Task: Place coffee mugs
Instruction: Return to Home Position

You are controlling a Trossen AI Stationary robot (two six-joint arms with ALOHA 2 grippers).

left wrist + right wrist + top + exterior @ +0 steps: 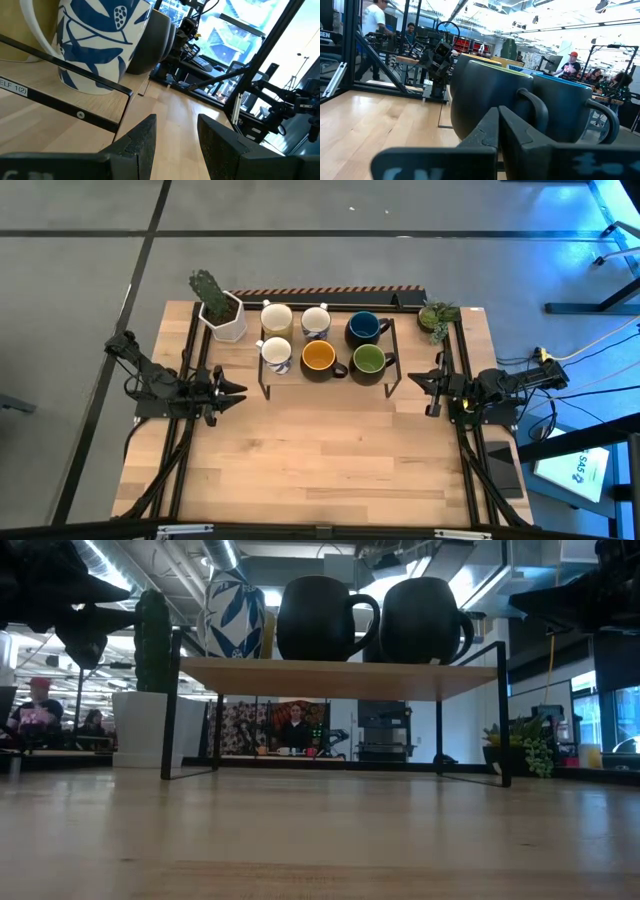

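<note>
Six mugs stand on the shelf, cactus pot beside it.

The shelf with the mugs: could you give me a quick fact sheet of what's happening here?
Shelf: black frame, wooden top, all six mugs on it
Front row: blue-patterned mug, orange-lined mug, green-lined mug
Back row: cream mug, white mug, blue-lined mug
Left gripper: open, empty, beside the shelf's left end
Right gripper: shut, empty, beside the shelf's right end
</note>
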